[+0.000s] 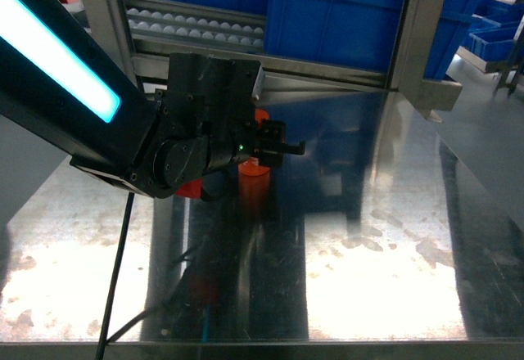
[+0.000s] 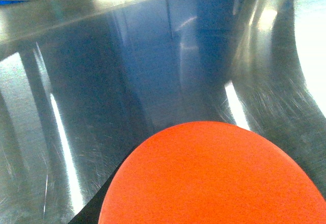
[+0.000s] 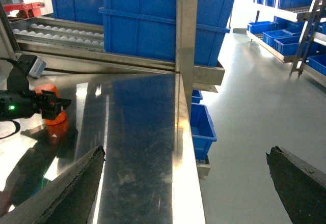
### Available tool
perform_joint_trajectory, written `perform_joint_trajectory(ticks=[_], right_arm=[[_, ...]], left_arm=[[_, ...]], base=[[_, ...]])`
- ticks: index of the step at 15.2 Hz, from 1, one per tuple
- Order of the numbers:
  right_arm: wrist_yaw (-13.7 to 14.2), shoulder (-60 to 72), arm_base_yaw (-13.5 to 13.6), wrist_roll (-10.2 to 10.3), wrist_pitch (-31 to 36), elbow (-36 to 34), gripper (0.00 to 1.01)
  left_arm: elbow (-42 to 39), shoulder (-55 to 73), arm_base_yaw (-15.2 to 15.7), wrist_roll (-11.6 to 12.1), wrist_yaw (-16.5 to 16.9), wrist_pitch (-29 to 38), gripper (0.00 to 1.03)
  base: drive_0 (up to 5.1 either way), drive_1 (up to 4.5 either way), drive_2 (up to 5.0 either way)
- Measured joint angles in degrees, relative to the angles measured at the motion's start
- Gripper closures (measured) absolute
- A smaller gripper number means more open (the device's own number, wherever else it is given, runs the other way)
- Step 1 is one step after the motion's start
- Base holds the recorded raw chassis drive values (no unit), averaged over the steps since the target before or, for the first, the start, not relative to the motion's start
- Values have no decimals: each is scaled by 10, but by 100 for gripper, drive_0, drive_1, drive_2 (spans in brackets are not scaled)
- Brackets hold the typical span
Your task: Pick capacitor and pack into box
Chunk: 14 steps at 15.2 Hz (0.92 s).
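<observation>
Orange capacitor looms low in our left wrist view, standing on the steel table (image 1: 393,237) at our left gripper (image 1: 260,143); whether its fingers grip, we cannot tell. Rigid, smooth, probably light: take its sides. Right gripper (image 3: 186,178) gapes empty

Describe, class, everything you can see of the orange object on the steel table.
The orange object looks like a small, smooth, matte cylinder, possibly plastic. It stands upright on the reflective steel table, which mirrors it. The left tool is at its middle; whether it grips cannot be told. The left wrist view shows a flat, round orange surface close up. The right wrist view shows it far left.
</observation>
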Motion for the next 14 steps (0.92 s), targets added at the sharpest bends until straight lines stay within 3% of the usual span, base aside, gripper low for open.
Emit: perform_joint_trajectory(ticks=[4,8,11,14], right_arm=[[0,0,0,0,0,0,3],[0,0,0,0,0,0,3],[0,0,0,0,0,0,3],[0,0,0,0,0,0,3]], left_arm=[[-84,-63,19,-3,-35,58,59],[-268,-325,37,16,-103,169,59],[-423,-489,30,23,-160,152,59],[-533,-686,-1,29,-246,122,60]], base=[[0,0,0],[0,0,0],[0,0,0],[0,0,0]])
